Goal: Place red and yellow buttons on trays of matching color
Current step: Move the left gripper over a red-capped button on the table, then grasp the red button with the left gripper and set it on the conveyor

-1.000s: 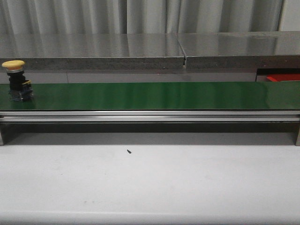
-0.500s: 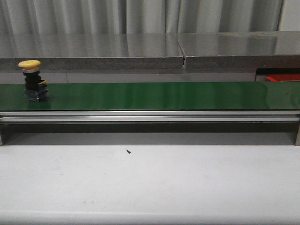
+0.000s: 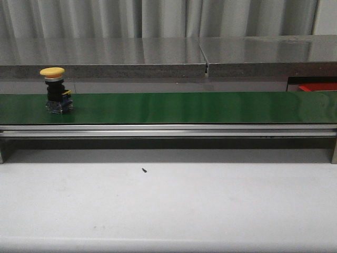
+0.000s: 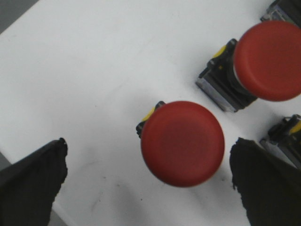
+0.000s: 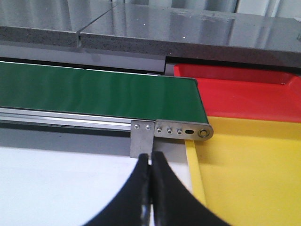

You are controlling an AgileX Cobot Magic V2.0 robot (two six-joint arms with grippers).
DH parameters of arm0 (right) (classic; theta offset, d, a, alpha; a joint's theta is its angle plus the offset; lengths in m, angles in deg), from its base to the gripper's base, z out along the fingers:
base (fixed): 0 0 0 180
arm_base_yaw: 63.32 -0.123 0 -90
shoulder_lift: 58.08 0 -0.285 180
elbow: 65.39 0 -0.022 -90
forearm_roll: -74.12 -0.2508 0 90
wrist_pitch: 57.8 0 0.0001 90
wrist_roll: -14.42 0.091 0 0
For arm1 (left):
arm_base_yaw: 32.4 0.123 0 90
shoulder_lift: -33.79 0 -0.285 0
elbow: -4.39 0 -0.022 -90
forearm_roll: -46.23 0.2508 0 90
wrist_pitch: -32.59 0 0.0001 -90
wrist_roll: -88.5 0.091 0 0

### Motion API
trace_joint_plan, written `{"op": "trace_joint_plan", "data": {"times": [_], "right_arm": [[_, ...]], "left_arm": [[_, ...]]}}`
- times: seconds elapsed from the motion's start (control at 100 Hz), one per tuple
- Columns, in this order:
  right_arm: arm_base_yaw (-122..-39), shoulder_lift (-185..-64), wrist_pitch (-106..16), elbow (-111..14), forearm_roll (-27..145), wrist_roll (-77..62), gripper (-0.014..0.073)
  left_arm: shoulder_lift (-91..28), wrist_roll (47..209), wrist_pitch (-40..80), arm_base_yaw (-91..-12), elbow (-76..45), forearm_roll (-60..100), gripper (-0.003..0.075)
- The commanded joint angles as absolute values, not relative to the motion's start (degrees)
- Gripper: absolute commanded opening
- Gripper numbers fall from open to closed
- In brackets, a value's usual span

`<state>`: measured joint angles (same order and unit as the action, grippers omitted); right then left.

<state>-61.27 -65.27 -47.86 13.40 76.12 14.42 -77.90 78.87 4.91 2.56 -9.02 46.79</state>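
Note:
A yellow-capped button stands upright on the green belt, near its left end. In the left wrist view my left gripper hangs open over a white surface. A red button stands between its fingers, closer to the right one and touching neither. A second red button stands beyond it. My right gripper is shut on nothing, just before the belt's end. The red tray and the yellow tray lie beside that end. Only a sliver of the red tray shows in the front view.
Dark button bases poke in at the edge of the left wrist view. A metal rail runs along the belt's front, with a grey shelf behind. A small dark speck lies on the white table.
The yellow button has travelled to the right along the belt, from the far left edge toward the middle. Nothing else in the front view has moved.

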Motion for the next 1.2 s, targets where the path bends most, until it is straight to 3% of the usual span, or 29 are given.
{"op": "trace_joint_plan", "data": {"times": [0.0, 0.26, 0.36, 0.45, 0.69, 0.86, 1.19], "right_arm": [[-61.5, -64.3, -52.3, 13.4, 76.7, 14.4, -0.0068], [-61.5, -64.3, -52.3, 13.4, 76.7, 14.4, -0.0068], [-61.5, -64.3, -52.3, 13.4, 76.7, 14.4, -0.0068], [-61.5, -64.3, -52.3, 13.4, 76.7, 14.4, -0.0068], [-61.5, -64.3, -52.3, 13.4, 76.7, 14.4, -0.0068], [-61.5, -64.3, -52.3, 13.4, 76.7, 14.4, -0.0068], [-61.5, -64.3, -52.3, 13.4, 76.7, 14.4, -0.0068]], "left_arm": [[-76.0, 78.4, 8.6, 2.6, -7.5, 46.2, 0.0660], [-76.5, 78.4, 11.0, 2.3, -7.4, 45.6, 0.0659], [-76.5, 78.4, 11.4, 1.8, -7.4, 45.5, 0.0622], [-76.5, 78.4, 11.5, 1.3, -7.4, 45.5, 0.0531], [-76.3, 78.4, 11.5, 1.3, -7.4, 45.6, 0.0163], [-74.0, 78.4, 9.1, 1.3, -7.4, 45.8, -0.0013], [-59.3, 79.8, 5.3, -1.1, -7.4, 45.8, -0.0019]]}}
